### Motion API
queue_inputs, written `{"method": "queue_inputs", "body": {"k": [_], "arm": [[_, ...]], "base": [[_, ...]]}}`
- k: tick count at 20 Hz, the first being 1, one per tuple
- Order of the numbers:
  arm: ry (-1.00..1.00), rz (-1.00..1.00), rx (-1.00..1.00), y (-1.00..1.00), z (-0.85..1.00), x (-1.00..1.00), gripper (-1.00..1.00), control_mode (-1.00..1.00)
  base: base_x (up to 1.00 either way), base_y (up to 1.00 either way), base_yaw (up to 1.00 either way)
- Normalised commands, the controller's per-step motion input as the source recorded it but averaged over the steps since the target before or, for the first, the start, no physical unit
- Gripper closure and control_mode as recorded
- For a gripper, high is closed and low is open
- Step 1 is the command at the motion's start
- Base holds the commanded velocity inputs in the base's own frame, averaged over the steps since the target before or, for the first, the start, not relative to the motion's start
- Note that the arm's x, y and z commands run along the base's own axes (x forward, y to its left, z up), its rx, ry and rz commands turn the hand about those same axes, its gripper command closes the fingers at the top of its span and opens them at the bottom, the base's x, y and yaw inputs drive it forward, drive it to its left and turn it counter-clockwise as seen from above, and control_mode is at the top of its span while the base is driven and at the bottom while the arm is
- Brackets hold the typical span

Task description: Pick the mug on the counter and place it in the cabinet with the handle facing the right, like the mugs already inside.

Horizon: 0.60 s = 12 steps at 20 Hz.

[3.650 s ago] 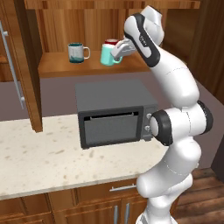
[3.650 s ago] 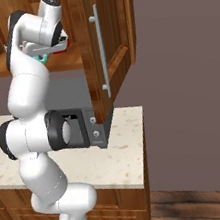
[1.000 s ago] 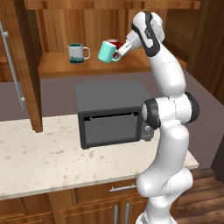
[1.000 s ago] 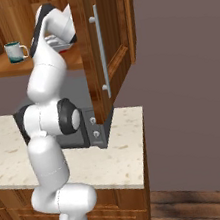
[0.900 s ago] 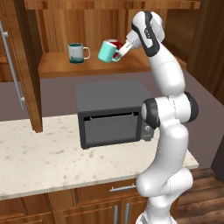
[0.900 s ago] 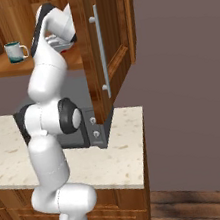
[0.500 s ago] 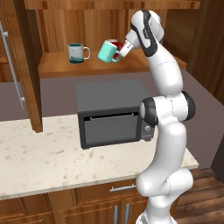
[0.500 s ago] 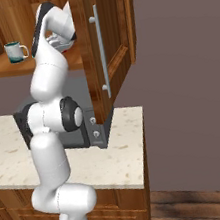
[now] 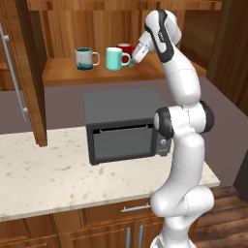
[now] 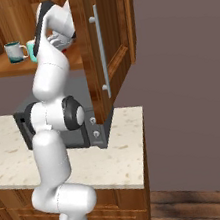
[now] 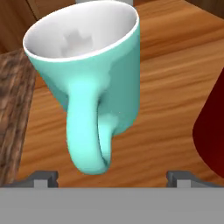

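The mint-turquoise mug [image 9: 115, 59] stands upright on the cabinet shelf [image 9: 68, 73], its handle [image 9: 127, 61] pointing right toward my gripper [image 9: 134, 58]. In the hand view the mug [image 11: 92, 74] is close ahead, with its loop handle [image 11: 87, 135] hanging between my two fingertips [image 11: 44, 178], which stand wide apart and clear of it. The gripper is open. The red mug [image 9: 127, 48] sits just behind the turquoise one, and its edge shows as the red mug [image 11: 212, 127] in the hand view. The white mug with teal pattern [image 9: 84, 58] stands to the left. From the right base view the mug [image 10: 31, 50] is partly hidden by my arm.
A dark microwave [image 9: 123, 126] sits on the beige counter [image 9: 48, 179] under the shelf. The open cabinet door [image 9: 30, 72] with its metal bar [image 9: 14, 77] hangs at left. Another door [image 10: 106, 46] is close to the right of my arm.
The mug was tilted in my gripper half a second ago; now it stands upright on the shelf and my fingers have come apart off it.
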Motion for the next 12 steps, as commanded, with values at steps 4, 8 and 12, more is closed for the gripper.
{"method": "queue_inputs", "body": {"k": [4,8,12], "arm": [[-0.08,0.07,0.0,0.0,0.16,0.0,-1.0,-1.0],[-0.06,0.07,0.0,0.0,0.0,0.0,-1.0,-1.0],[-0.04,0.05,0.0,0.0,0.0,0.0,-1.0,-1.0]], "base": [[0.0,0.0,0.0],[0.0,0.0,0.0],[0.0,0.0,0.0]]}}
